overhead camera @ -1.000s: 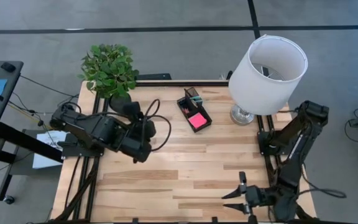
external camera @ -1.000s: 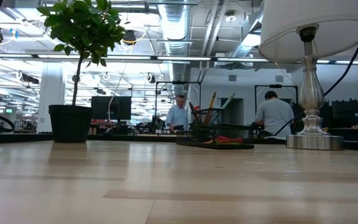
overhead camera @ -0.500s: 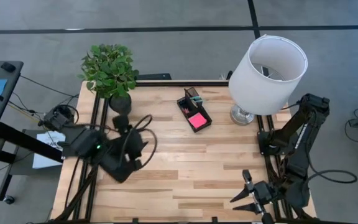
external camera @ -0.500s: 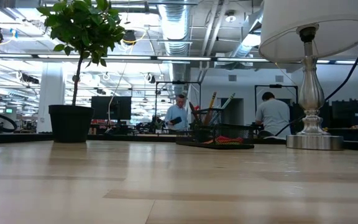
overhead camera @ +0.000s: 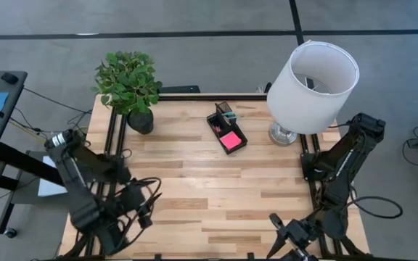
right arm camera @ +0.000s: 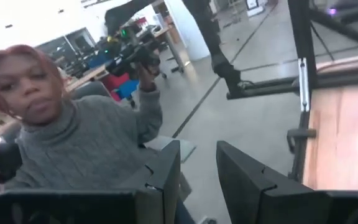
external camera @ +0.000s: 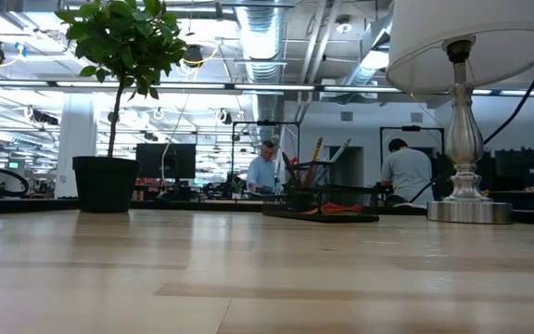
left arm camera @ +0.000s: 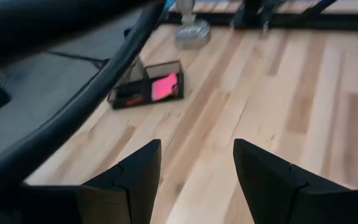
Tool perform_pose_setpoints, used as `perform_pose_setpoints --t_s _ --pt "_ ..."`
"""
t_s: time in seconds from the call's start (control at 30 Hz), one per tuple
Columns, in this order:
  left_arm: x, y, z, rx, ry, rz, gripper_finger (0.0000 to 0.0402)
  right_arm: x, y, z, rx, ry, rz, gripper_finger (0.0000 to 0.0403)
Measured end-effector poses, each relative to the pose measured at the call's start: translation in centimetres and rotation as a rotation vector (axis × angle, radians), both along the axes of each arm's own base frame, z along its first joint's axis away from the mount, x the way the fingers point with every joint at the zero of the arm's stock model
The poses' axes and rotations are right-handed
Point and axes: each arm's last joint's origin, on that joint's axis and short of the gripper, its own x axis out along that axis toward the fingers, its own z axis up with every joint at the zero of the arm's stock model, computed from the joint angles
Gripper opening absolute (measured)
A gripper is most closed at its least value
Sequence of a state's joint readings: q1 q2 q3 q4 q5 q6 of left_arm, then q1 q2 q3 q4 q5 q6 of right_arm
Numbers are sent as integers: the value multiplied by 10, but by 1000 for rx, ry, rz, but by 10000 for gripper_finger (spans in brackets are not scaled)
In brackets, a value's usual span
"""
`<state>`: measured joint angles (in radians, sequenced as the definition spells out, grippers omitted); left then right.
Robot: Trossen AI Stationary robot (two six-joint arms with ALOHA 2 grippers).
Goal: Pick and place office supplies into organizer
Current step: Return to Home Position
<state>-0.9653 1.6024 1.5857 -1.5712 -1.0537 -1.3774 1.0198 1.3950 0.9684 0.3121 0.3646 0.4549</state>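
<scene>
Black organizer (overhead camera: 227, 129) holds pink pad (overhead camera: 230, 140) (pens (external camera: 339, 151) upright); left gripper (left arm camera: 196, 148), right gripper (right arm camera: 197, 147): jaws apart, empty.

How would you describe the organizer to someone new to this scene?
A white lamp and a potted plant stand on the wooden table. Between them, nearer the lamp's base, sits the organizer, a small black rectangular box. Unlike its neighbours it is low and dark, with a pink pad in its tray.

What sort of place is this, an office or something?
Most likely a robotics lab in an open industrial hall: exposed ceiling ducts, people at benches with monitors behind, and a wooden table with the left arm and right arm mounted at its sides.
</scene>
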Motion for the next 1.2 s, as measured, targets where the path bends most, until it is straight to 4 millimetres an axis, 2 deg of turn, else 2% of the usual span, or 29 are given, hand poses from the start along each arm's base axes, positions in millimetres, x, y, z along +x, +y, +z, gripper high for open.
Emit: perform_pose_setpoints --t_s 0.2,0.33,0.47,0.63,0.73,0.8,0.87,1.03,1.2 --pt "-18 -13 -4 -35 -99 -29 194 10 -13 8 -50 -75 49 98" --pt "-30 -15 3 -64 -128 -69 194 9 -21 18 -76 -143 207 98" --pt "-50 -5 20 -105 -164 -129 194 1 -35 36 -61 -225 366 98" --pt "-79 14 45 -124 -245 -239 194 -12 -60 43 -133 -132 300 98" --pt "-96 23 43 -100 -308 -300 194 -22 -73 38 -200 -176 280 98" --pt "-106 30 29 -109 -364 -318 194 -30 -79 26 -240 -262 321 98" --pt "-116 35 4 -131 -427 -332 194 -40 -86 3 -223 -324 360 98" --pt "-135 54 -63 -243 -601 -388 194 -57 -116 -57 -29 -417 303 98" --pt "-141 84 -109 -309 -640 -405 194 -74 -149 -91 47 -490 289 98"
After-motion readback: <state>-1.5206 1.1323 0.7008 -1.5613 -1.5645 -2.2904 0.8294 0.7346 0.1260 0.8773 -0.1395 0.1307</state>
